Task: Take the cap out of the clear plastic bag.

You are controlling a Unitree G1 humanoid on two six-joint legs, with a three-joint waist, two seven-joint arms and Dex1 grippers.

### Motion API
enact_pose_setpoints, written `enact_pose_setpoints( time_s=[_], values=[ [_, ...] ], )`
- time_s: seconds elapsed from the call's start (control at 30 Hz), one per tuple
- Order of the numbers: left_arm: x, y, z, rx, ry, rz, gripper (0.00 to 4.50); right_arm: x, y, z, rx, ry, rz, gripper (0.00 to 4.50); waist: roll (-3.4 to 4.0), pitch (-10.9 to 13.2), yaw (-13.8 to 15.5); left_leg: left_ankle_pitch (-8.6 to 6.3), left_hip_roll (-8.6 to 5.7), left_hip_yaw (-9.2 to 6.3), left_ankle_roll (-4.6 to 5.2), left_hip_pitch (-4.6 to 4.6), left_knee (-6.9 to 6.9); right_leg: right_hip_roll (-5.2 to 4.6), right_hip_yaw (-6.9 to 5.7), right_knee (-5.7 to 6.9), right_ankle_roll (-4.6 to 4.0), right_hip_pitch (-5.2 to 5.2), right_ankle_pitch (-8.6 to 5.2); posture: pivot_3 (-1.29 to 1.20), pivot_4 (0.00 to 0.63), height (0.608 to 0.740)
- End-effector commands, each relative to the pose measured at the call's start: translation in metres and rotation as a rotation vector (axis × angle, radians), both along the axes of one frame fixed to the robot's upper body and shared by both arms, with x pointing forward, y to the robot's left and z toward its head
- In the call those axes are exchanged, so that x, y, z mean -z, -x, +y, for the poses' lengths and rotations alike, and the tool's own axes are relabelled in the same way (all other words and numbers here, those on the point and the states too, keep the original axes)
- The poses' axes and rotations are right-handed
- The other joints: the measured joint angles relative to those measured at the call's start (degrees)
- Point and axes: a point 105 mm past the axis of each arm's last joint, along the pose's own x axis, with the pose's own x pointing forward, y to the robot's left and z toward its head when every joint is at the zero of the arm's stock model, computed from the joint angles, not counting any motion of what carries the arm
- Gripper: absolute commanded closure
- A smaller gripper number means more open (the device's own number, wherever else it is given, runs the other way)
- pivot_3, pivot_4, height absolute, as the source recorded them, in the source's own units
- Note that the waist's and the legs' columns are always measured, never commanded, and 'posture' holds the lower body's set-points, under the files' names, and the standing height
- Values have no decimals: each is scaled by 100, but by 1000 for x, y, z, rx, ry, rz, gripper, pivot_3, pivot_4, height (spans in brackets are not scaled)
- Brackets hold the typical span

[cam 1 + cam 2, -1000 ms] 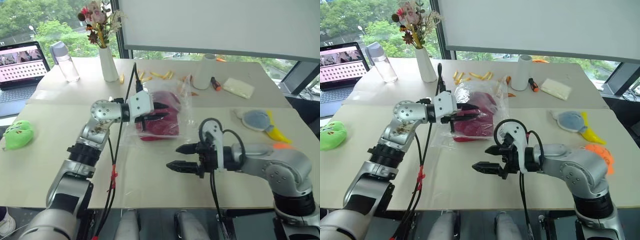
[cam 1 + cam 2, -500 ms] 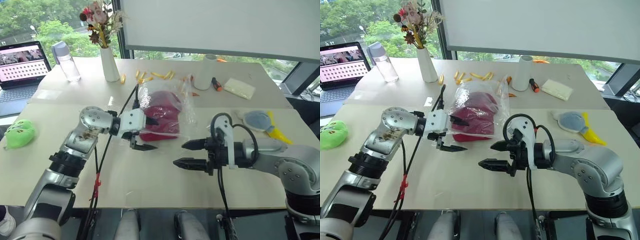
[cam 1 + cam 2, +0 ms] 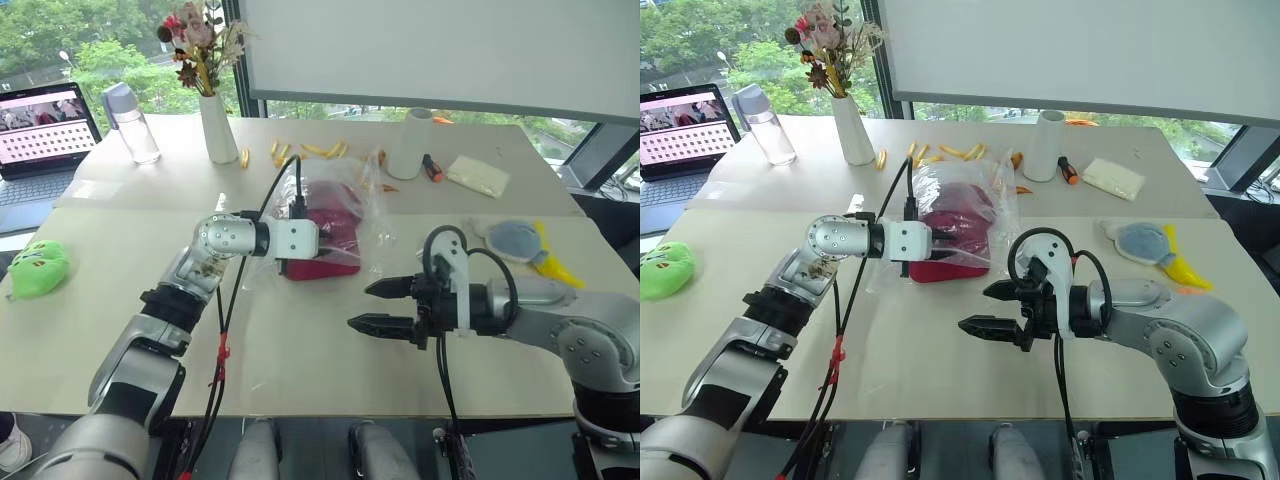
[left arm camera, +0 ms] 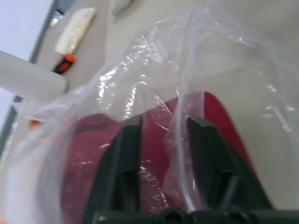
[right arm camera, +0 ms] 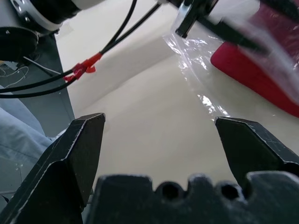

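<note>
Right gripper (image 3: 383, 307): held above the near part of the table (image 3: 300, 360), jaws spread wide, nothing between them; pointed toward the bag.
Left gripper (image 4: 163, 135): pushed into the clear plastic bag (image 3: 345, 225); fingers (image 4: 126, 154) seen a narrow gap apart, with bag film and red cloth between them; whether a firm hold is made cannot be told.
Cap (image 3: 950, 245): dark red, lying inside the bag at mid-table, seen through the wrinkled film.
Green toy (image 3: 35, 268): at the table's left edge, well apart from the bag.
Blue-and-yellow item (image 3: 525, 245): on the right side.
Far table: white vase (image 3: 215, 128) with flowers, bottle (image 3: 130, 122), laptop (image 3: 45, 125), white cylinder (image 3: 408, 143), pale packet (image 3: 476, 174), scattered yellow bits (image 3: 315, 150).
</note>
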Motion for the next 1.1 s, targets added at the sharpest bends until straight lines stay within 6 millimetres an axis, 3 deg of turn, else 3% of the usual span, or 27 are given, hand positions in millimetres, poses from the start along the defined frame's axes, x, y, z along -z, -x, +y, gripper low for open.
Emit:
enact_pose_setpoints(
  time_s=[0.03, 0.13, 0.23, 0.33, 0.5, 0.6, 0.8, 0.93, 1.1],
  values=[
    [-43, -13, -8, -44, 181, -111, 4457, -8, 4, 9, -12, -56, -41, 0, -1, 0, 1, 0, 0, 0, 0, 0, 1, 0, 1, 1, 1, 0, 0, 0, 150, 730],
    [-56, -20, -12, -74, 237, -129, 4457, -8, -3, 15, 38, -101, -33, 0, -1, 0, -1, 0, -1, -1, 0, -1, 3, 0, 0, 1, 5, 0, 0, 0, 150, 730],
    [-65, -26, -21, -88, 257, -153, 4457, 16, -27, 20, 251, -60, 119, 0, -3, -4, -39, 0, 0, -2, 0, 1, 0, 1, 0, 2, 3, 1, 1, 0, 150, 730],
    [-67, -27, -26, -80, 268, -157, 4457, 22, -24, 29, 242, -107, 256, 0, 0, -6, -19, 0, -1, -3, 0, 3, -1, 2, 0, 7, -18, 0, 14, 0, 150, 730],
    [-55, -2, -25, 71, 208, -50, 4457, 12, -19, 30, 216, -102, 226, 0, 1, -6, -22, -1, -2, -3, 1, -11, -2, -1, 0, 4, -17, -7, 14, 0, 150, 730],
    [-48, 10, -15, 126, 167, 59, 3664, 9, -17, 29, 203, -76, 191, 0, 2, -6, -40, -1, -1, -3, 1, -10, -4, 0, 0, 7, -20, -11, 14, 0, 150, 730],
    [-40, 28, 3, 174, 88, 179, 1439, 5, -10, 27, 155, -53, 174, 0, 3, -7, -73, -1, 0, -4, 1, -10, -4, 0, 0, 5, -20, -10, 13, 0, 150, 730],
    [-11, 55, 12, 231, -68, 313, 43, 1, -4, 26, 104, -32, 159, 0, 4, -8, -116, -1, 0, -4, 2, -10, -4, 0, 0, 5, -20, -10, 13, 0, 150, 730],
    [4, 52, 9, 181, -141, 242, 43, 0, -4, 24, 91, -21, 161, 0, 5, -8, -121, 0, 1, -7, 2, -8, 1, 0, -3, 5, -20, -5, 13, 0, 150, 730]
  ],
)
